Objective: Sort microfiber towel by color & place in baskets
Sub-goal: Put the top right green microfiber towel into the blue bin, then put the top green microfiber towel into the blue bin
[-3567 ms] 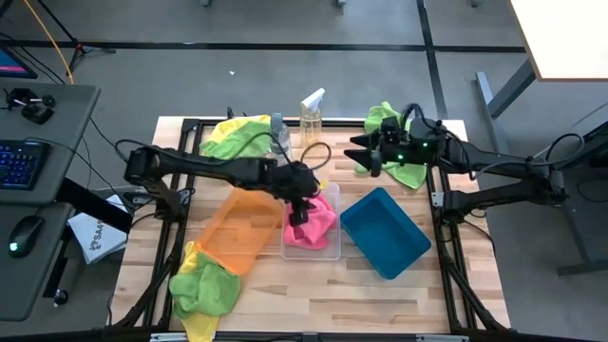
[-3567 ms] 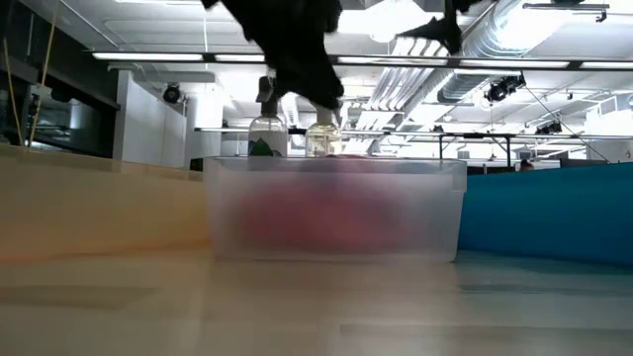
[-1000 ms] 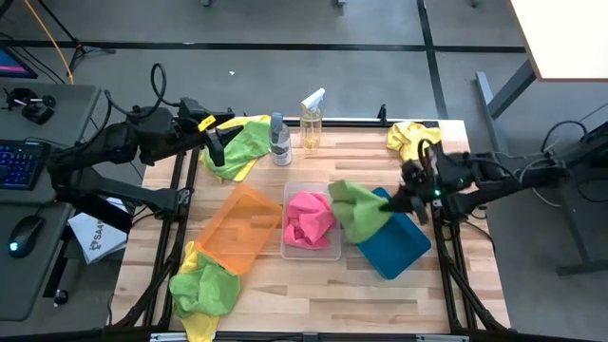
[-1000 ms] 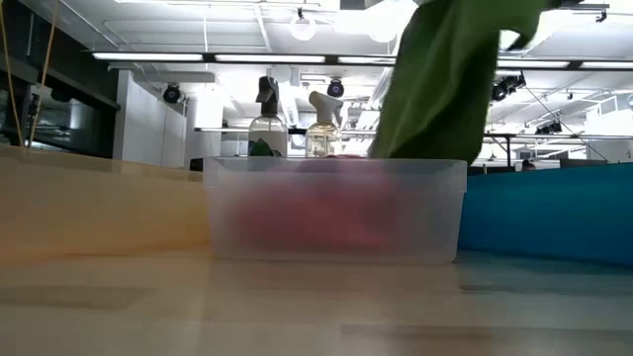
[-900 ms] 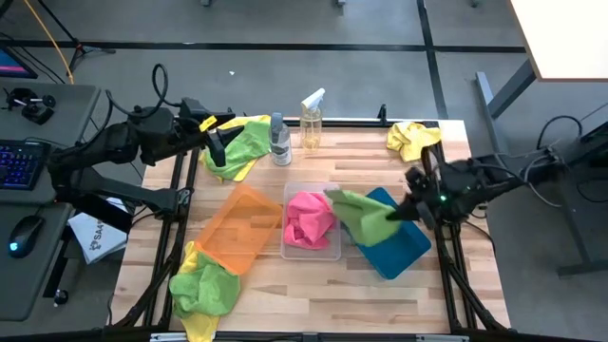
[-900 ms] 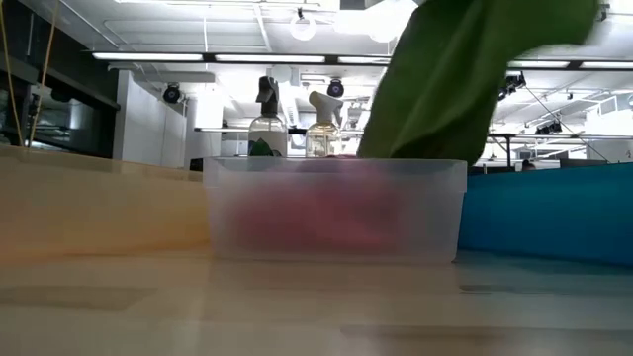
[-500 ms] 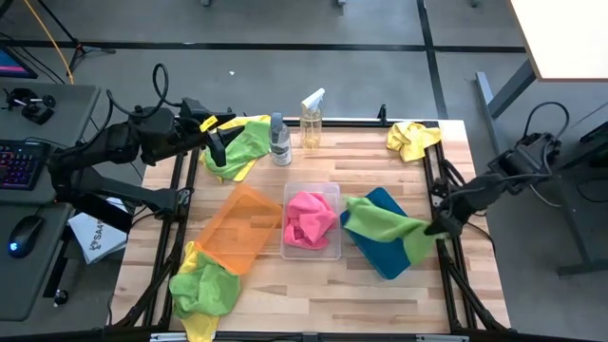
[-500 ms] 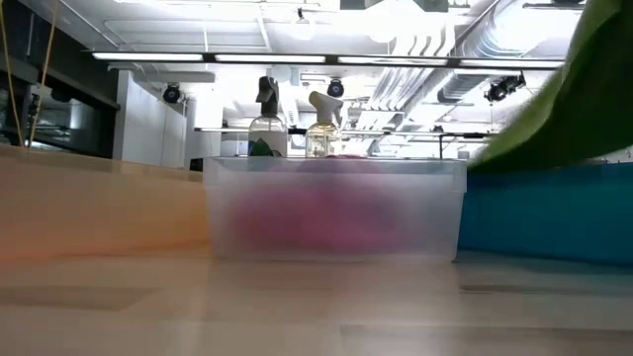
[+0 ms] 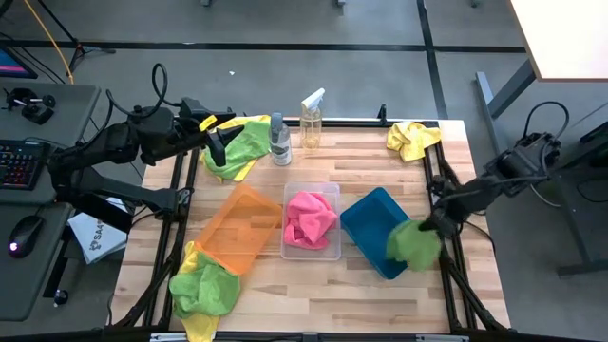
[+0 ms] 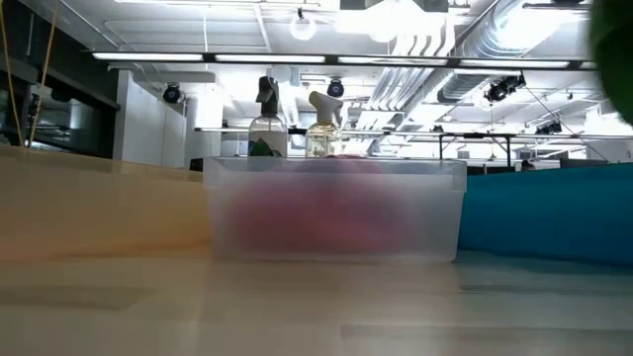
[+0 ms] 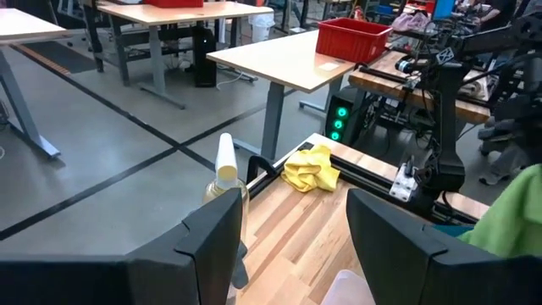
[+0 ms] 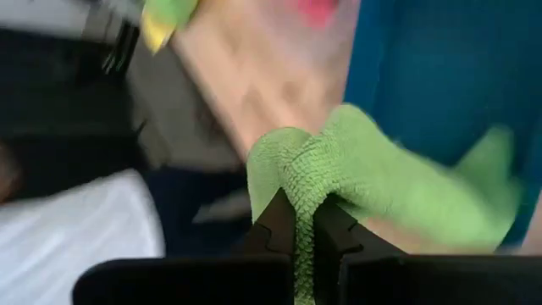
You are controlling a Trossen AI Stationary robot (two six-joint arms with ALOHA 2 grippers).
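Note:
My right gripper (image 9: pixel 432 226) is at the table's right edge, shut on a lime green microfiber towel (image 9: pixel 413 245) that is bunched over the near right corner of the teal basket (image 9: pixel 370 223). A pink towel (image 9: pixel 311 218) lies in the clear basket (image 9: pixel 328 249). The orange basket (image 9: pixel 242 228) stands to the left of it. My left gripper (image 9: pixel 218 144) hangs open above a green and yellow towel pile (image 9: pixel 245 141) at the far left. More green and yellow towels (image 9: pixel 204 290) lie at the near left. A yellow towel (image 9: pixel 411 138) lies at the far right. My right gripper pinches a fold of the green towel (image 12: pixel 296 191) between its two fingers, coming from the table's right side. The towel hangs from the fingers in a loose bunch. In the low view its edge (image 10: pixel 615 40) shows high above the teal basket's wall.
Two clear spray bottles (image 9: pixel 278 141) (image 9: pixel 311 119) stand at the far middle of the table. A black frame rail (image 9: pixel 439 204) runs along the right edge beside my right gripper. A desk with a keyboard (image 9: pixel 19 161) stands left of the table.
My right gripper has gone toward the table's right and near edges, carrying the green towel from the table's far right across the teal basket. The towel first trailed stretched over the teal basket, then gathered into a bunch at its near right corner.

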